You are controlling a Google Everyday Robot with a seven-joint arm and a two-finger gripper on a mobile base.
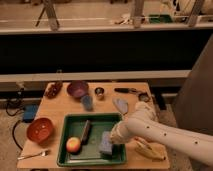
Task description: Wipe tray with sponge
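Note:
The dark green tray [66, 131] lies on the front middle of the wooden table. The blue-grey sponge [105, 144] rests on the tray floor near its front right corner. My gripper [113, 138] reaches in from the right at the end of the white arm. It is down on the sponge's right side and shut on it, pressing it to the tray. A red-yellow apple [73, 145] lies in the tray's front left. A dark narrow brush-like stick [85, 132] lies in the tray's middle.
An orange bowl [40, 129] and a fork [33, 156] lie left of the tray. Behind it are a purple bowl [77, 89], a blue cup [87, 102], a small metal cup [99, 92], a grey cloth [121, 105] and a black-handled tool [127, 90]. A yellowish item [150, 150] lies to the right.

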